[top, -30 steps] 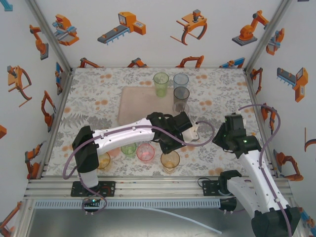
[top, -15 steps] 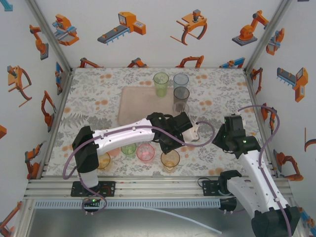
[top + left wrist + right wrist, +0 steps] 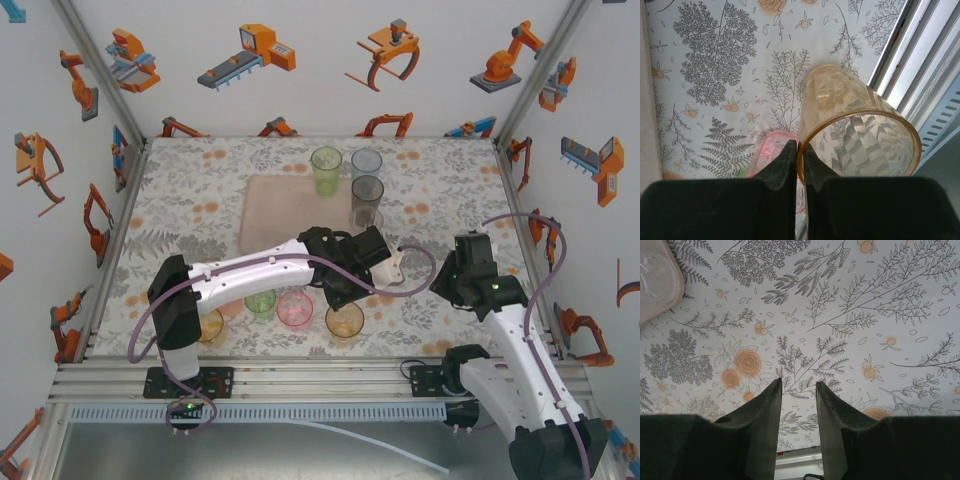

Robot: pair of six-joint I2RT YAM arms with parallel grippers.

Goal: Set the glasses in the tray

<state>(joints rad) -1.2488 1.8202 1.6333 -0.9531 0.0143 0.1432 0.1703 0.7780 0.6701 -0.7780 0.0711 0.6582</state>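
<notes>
- Now the left gripper (image 3: pixel 800 152) is clamped tight on the rim of the amber tumbler (image 3: pixel 860 125), which is translucent and ridged and sits near the table's front edge.
- Beside it, the right gripper (image 3: pixel 797 390) hangs part-open and empty over the floral tabletop (image 3: pixel 840 315).
- Farther back lies the tray (image 3: pixel 280 215), pale pink.

Left arm (image 3: pixel 255 270) is stretched low and long across toward the right, wrist tipped down at the end. Left gripper (image 3: pixel 800 146) is pinched tight, with the wall of the amber glass (image 3: pixel 840 100) caught between its two fingers. Right arm (image 3: pixel 525 345) rises from its base and folds inward at the elbow. Right gripper (image 3: pixel 797 384) hangs with its fingers a little apart, empty.
</notes>
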